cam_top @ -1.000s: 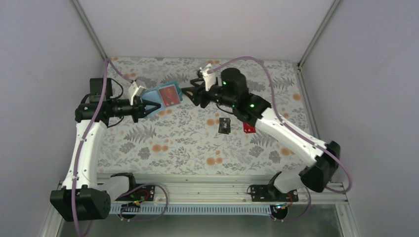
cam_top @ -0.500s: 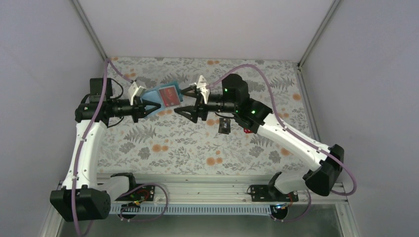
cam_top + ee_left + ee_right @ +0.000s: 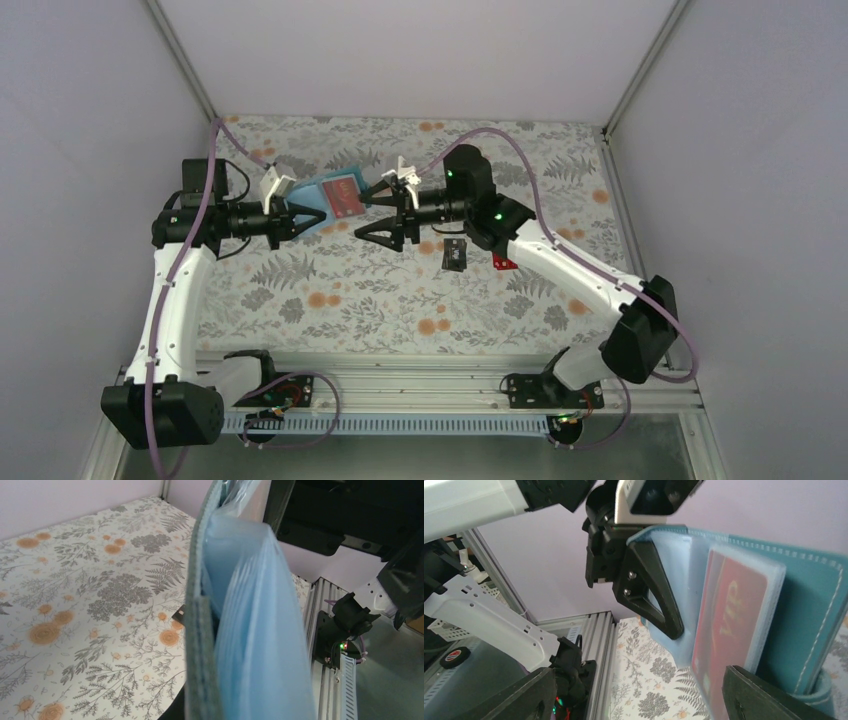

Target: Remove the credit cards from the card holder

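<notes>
My left gripper (image 3: pixel 316 212) is shut on the card holder (image 3: pixel 335 195), a teal-blue wallet held open above the cloth. A red card (image 3: pixel 343 197) sits in its pocket. In the right wrist view this card (image 3: pixel 730 625) carries gold letters behind the holder's (image 3: pixel 809 605) clear pocket. My right gripper (image 3: pixel 384 213) is open wide and empty, level with the holder's right edge and just short of it. A black card (image 3: pixel 456 253) and a bright red card (image 3: pixel 503 262) lie on the cloth under the right arm. The left wrist view shows the holder (image 3: pixel 250 630) edge-on.
The flowered cloth (image 3: pixel 330 290) covers the table. White walls and metal posts close in the back and both sides. An aluminium rail (image 3: pixel 420 380) with the arm bases runs along the near edge. A purple cable (image 3: pixel 500 130) arcs over the right arm.
My right wrist has rolled, and its open jaws have dropped slightly and edged left toward the holder's right edge. The left arm and holder have stayed still.
</notes>
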